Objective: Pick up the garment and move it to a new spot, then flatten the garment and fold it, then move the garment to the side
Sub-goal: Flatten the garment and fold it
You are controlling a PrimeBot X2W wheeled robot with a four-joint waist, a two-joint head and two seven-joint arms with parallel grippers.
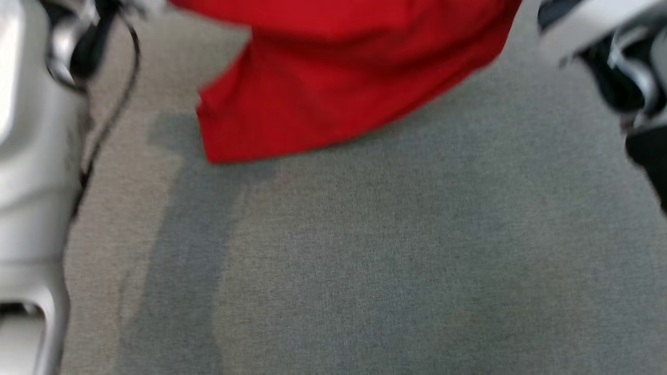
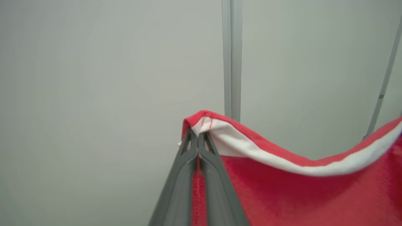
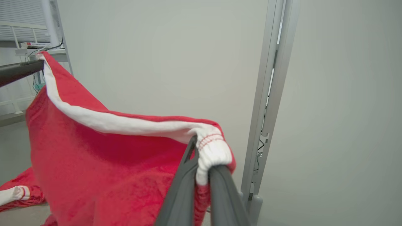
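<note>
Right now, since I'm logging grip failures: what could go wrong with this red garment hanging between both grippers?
1. The left gripper pinches only the very corner of the red garment; it may slip free.
2. Cloth bunches over the right gripper, and a cuffed end lies on the grey surface, so it may land creased.

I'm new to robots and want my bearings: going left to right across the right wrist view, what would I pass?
The left gripper pinching one corner → the red garment with its white band → the right gripper shut on the other corner → pale metal post → bare wall.
</note>
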